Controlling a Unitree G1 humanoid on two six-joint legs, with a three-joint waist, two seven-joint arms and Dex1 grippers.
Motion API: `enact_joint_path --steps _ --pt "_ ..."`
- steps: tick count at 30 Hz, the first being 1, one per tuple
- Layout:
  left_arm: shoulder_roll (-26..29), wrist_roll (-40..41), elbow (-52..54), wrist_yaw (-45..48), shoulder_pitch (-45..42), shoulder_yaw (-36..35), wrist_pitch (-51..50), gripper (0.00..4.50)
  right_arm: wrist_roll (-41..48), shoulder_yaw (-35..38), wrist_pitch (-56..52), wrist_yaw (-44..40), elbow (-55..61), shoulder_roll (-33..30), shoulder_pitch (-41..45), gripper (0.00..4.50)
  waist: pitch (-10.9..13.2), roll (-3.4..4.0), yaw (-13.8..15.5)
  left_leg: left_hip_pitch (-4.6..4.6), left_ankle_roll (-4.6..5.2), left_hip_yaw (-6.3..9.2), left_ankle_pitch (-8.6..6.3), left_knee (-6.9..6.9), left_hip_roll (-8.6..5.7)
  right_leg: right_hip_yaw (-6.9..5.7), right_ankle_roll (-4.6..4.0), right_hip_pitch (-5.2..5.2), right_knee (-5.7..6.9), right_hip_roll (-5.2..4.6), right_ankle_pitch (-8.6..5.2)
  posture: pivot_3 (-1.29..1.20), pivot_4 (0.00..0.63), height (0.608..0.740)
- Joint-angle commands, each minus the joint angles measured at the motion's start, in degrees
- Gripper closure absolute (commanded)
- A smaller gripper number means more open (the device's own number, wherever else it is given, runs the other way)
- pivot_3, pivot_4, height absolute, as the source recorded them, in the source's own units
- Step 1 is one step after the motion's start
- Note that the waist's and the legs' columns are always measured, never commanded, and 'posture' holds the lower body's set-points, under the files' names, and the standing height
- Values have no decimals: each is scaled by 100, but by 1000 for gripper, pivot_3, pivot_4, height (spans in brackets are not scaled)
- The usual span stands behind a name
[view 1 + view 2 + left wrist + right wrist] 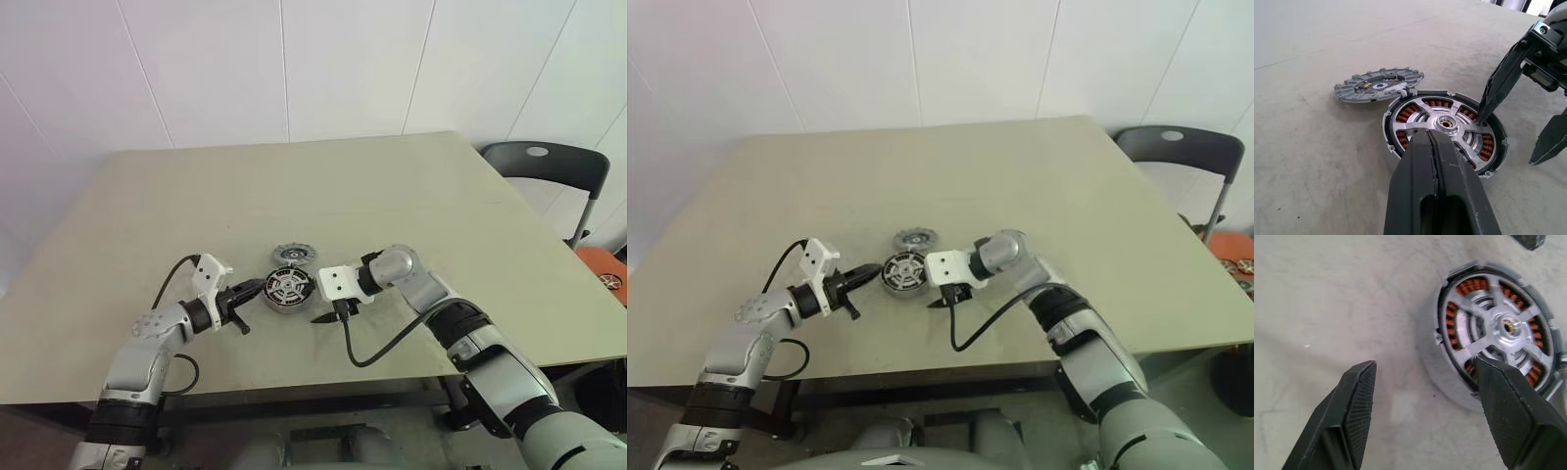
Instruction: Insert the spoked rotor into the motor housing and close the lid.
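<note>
Plain lab or workroom, white panelled wall (294,69), bare beige table (392,186), grey folding chair (549,162) beside it

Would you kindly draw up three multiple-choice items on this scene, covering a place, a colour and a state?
1. Where is the grey disc?
A. On the table, beside the motor housing
B. Closed on top of it
C. On the floor

2. What colour are the windings?
A. Blue
B. Copper-orange
C. Green

3. How is the left gripper?
A. Wide open
B. Shut on the disc
C. Shut, empty

Answers: 1 A, the disc lies on the tabletop next to the housing; 2 B, orange coils show between the spokes; 3 C, its fingers meet with nothing between.
</note>
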State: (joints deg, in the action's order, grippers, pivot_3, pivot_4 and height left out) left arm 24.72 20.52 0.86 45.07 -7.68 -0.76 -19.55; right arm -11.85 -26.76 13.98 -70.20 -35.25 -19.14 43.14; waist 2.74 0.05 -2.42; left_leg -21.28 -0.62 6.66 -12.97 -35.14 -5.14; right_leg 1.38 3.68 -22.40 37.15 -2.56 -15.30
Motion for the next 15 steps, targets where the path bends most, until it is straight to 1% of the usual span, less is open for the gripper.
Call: enact_joint_path --steps 1,6,11,15 --pt "90 120 206 111 -53 -83 6 4500 -206 -36 175 288 -214 28 299 1168 0 0 15 -1 0 0 0 1 0 0 -4 -2 0 0 3 0 0 740" --pt "205 233 330 228 31 -150 -65 4500 -233 -16 274 294 -370 51 476 1168 1 0 29 -11 1 0 1 6 -1 -1 9 -14 -2 0 12 0 0 740" --pt "262 274 390 252 66 -158 -113 4500 -328 -34 370 350 -628 93 629 1168 1 1 23 -9 0 0 1 4 -1 -1 -3 -12 0 0 5 0 0 740" --pt "277 268 386 240 78 -129 -117 4500 103 91 196 -299 -412 94 672 1168 1 1 25 -9 1 0 1 3 -1 -1 -4 -11 0 0 4 0 0 740"
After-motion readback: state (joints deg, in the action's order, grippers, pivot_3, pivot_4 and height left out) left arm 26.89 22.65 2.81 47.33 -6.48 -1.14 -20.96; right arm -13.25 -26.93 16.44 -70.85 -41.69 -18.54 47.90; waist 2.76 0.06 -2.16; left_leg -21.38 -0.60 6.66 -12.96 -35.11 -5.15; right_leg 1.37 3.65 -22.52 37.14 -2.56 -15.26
